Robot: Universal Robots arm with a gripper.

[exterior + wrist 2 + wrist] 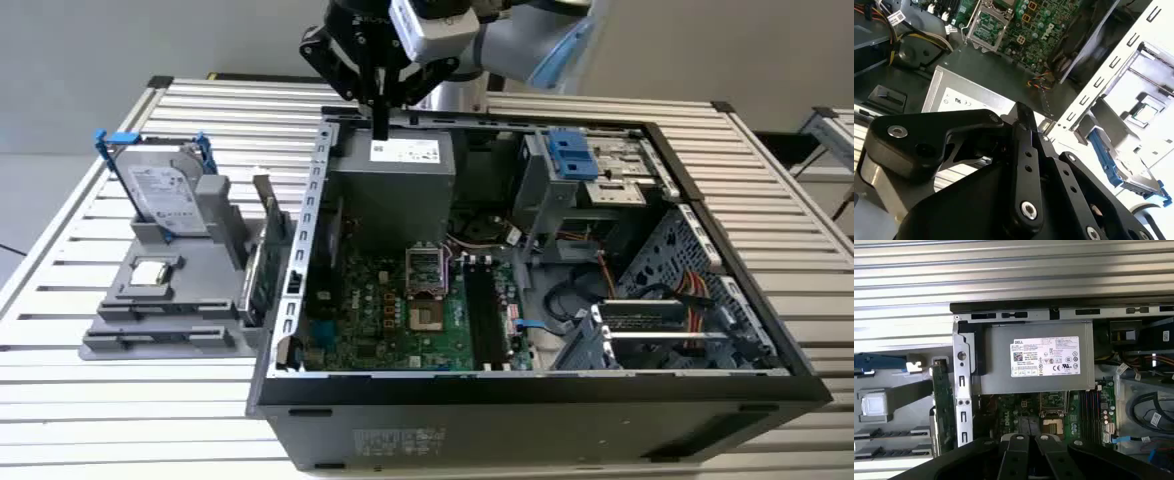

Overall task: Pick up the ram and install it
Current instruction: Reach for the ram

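Open computer case (pixel 534 410) sits on slatted white table (pixel 80 400), fingers (pixel 380 118) together above its power supply (pixel 400 190).

- The hand (pixel 380 128) hangs over the far wall of the open computer case (pixel 534 410), just above the grey power supply (pixel 400 190), its fingers drawn together on nothing.
- The ram (pixel 272 258) stands on edge in the grey holder (pixel 147 338), just beside the case's outer wall.
- The holder sits toward the slatted bench's (pixel 134 420) edge on the exterior view's left, also carrying a hard drive (pixel 167 195) in a blue frame.
- The green motherboard (pixel 374 310) lies exposed inside the case.
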